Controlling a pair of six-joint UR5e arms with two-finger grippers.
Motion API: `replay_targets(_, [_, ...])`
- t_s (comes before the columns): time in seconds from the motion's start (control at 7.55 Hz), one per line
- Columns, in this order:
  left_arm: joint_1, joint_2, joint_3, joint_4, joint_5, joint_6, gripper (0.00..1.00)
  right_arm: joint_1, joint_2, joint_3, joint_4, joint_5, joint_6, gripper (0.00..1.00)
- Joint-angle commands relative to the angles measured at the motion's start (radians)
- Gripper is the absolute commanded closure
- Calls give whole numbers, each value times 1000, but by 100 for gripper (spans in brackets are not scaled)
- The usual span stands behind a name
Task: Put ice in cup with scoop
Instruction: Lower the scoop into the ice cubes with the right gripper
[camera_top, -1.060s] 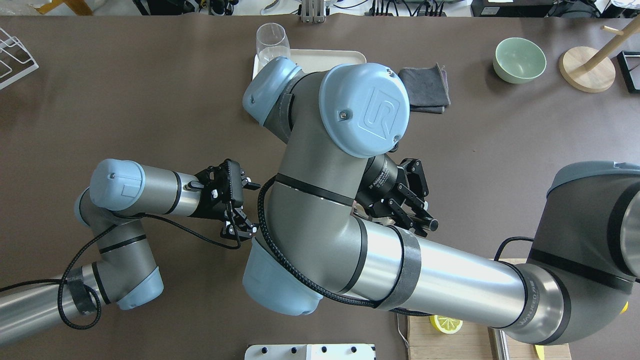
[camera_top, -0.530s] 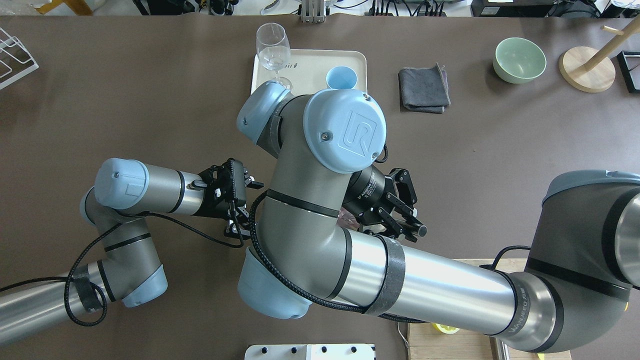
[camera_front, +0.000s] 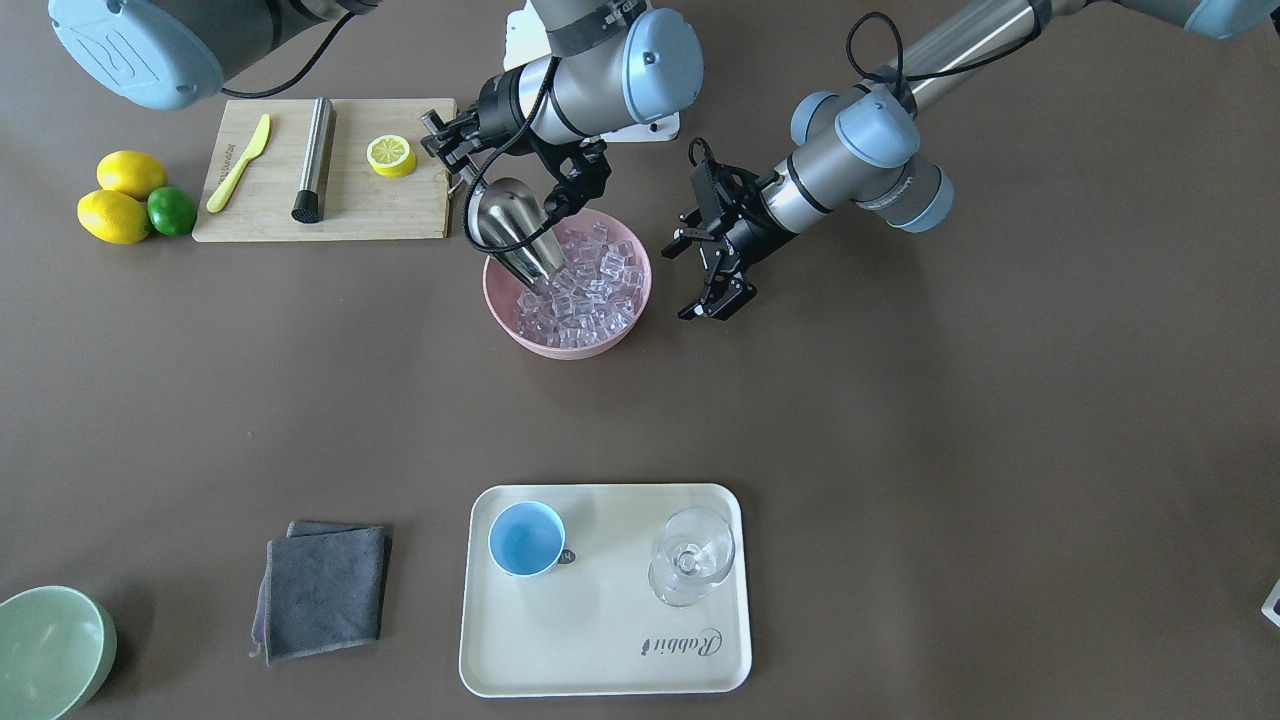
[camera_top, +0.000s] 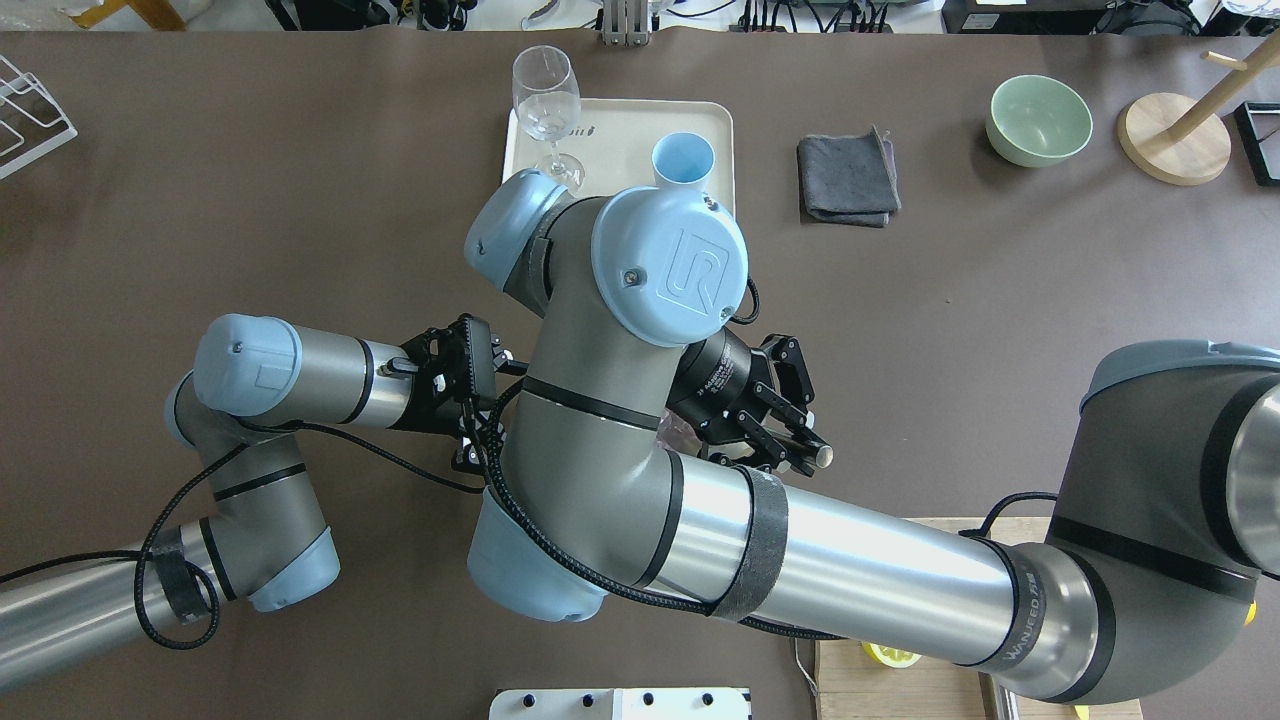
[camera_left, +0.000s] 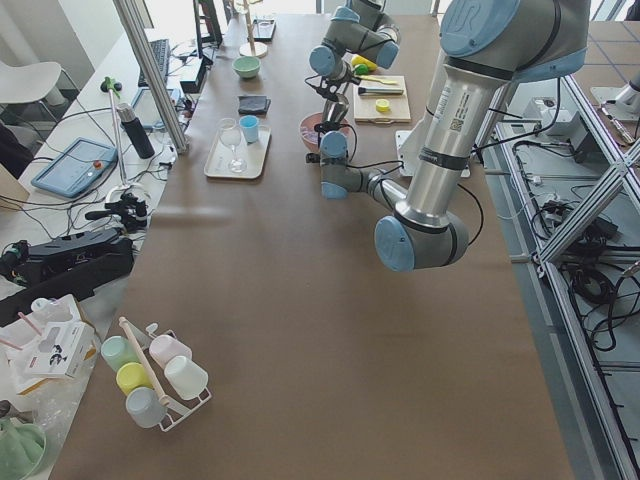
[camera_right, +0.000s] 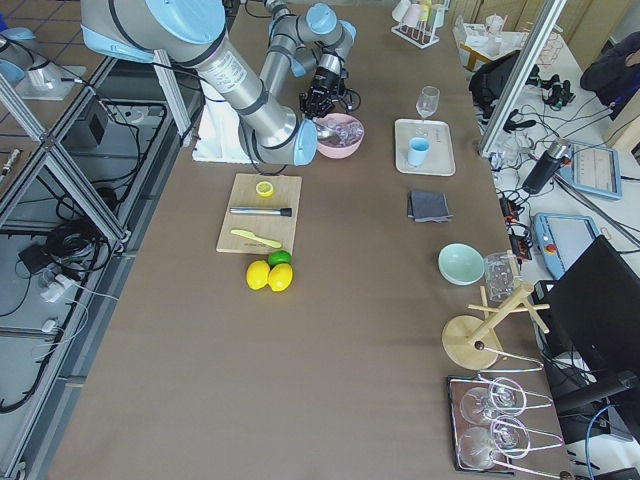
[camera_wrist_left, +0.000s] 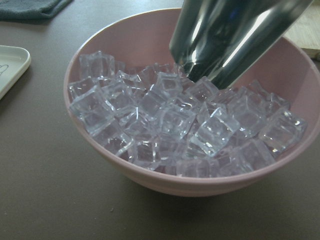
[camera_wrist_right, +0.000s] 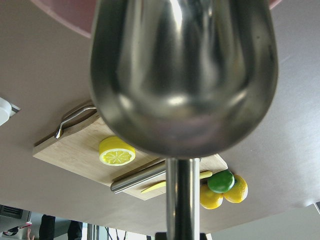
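My right gripper (camera_top: 792, 440) is shut on the thin handle of the steel scoop (camera_front: 515, 232). The scoop tilts down, its open front among the ice (camera_front: 585, 290) in the pink bowl (camera_front: 560, 345). The left wrist view shows the scoop (camera_wrist_left: 230, 35) touching the clear cubes (camera_wrist_left: 175, 120). The right wrist view is partly filled by the scoop's underside (camera_wrist_right: 182, 75). My left gripper (camera_front: 703, 280) is open and empty beside the bowl. The light-blue cup (camera_front: 526, 538) stands empty on the cream tray (camera_front: 600, 650); it also shows in the overhead view (camera_top: 684, 160).
A clear stemmed glass (camera_front: 692, 556) stands on the tray beside the cup. A cutting board (camera_front: 400, 215) with a knife, a steel cylinder and a lemon half lies beside the bowl. Lemons and a lime (camera_front: 125, 200), a grey cloth (camera_front: 325, 590) and a green bowl (camera_front: 50, 650) are further off.
My right arm has swung toward the robot and lowered, carrying the scoop with it and uncovering the cup and tray. The left arm has shifted only slightly.
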Motion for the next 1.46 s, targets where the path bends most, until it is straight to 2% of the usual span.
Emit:
replay_targets(0.0, [-1,-3,2,1,1,0,2,-1,1,-31,57,-1,23,100])
replay_targets(0.4, [-1,-3,4,-1,4,0,2,-1,-34,-28,133,-1,25,100])
replay_targets(0.66, [0,-3,4,-1,4,0,2,-1,-115,42,221,-4,23,100])
replay_targets(1.06, [-1,-1,4,-1,6,0,2,-1,-149,93,279,-4,25,100])
replay_targets(1.32, [-4,-1,4,-1,4,2,2,-1,-218,159,351,-4,25,100])
